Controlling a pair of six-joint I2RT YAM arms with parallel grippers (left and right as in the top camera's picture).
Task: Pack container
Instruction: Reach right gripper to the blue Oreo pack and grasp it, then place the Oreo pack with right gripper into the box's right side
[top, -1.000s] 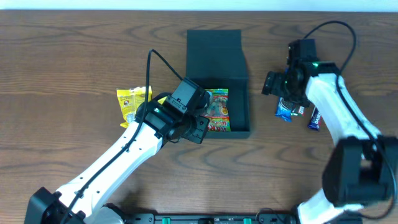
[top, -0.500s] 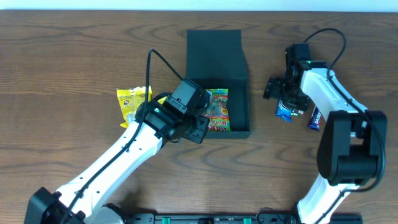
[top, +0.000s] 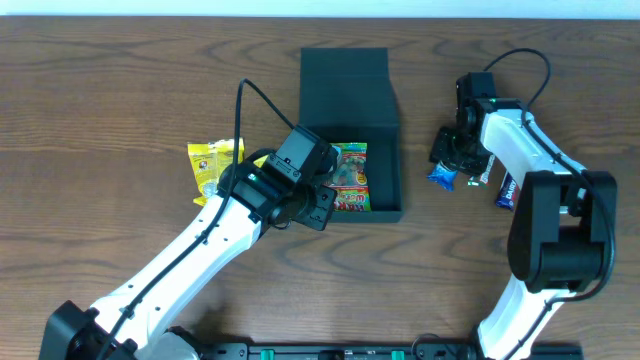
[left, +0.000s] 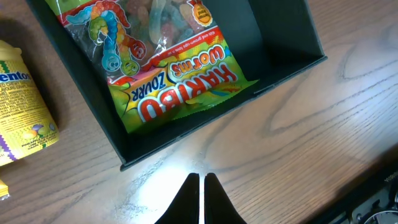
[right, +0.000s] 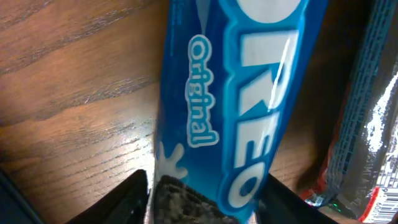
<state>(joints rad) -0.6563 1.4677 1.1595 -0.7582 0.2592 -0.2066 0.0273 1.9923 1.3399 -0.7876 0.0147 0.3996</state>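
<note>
The dark green container (top: 385, 140) stands open at the table's middle, its flap lid (top: 343, 82) lying flat behind it. A Haribo worms packet (top: 348, 178) lies inside; the left wrist view shows it (left: 168, 81) within the box wall (left: 186, 135). My left gripper (top: 318, 208) is shut and empty over bare wood just in front of the box, as the left wrist view (left: 200, 182) shows. My right gripper (top: 456, 158) is closing on a blue Oreo packet (top: 441, 176), right of the container. The packet (right: 249, 93) sits between the fingers (right: 205, 200).
A yellow Mentos packet (top: 212, 168) lies left of the container, and also shows in the left wrist view (left: 18, 112). Two more snack packets lie by the right arm: one (top: 481, 178) close to the gripper, a dark blue one (top: 505, 190) further right. A silvery packet (right: 367, 124) lies beside the Oreo.
My right gripper has swung lower and is closing on the Oreo packet, which has shifted a little to the left. The left arm has not moved.
</note>
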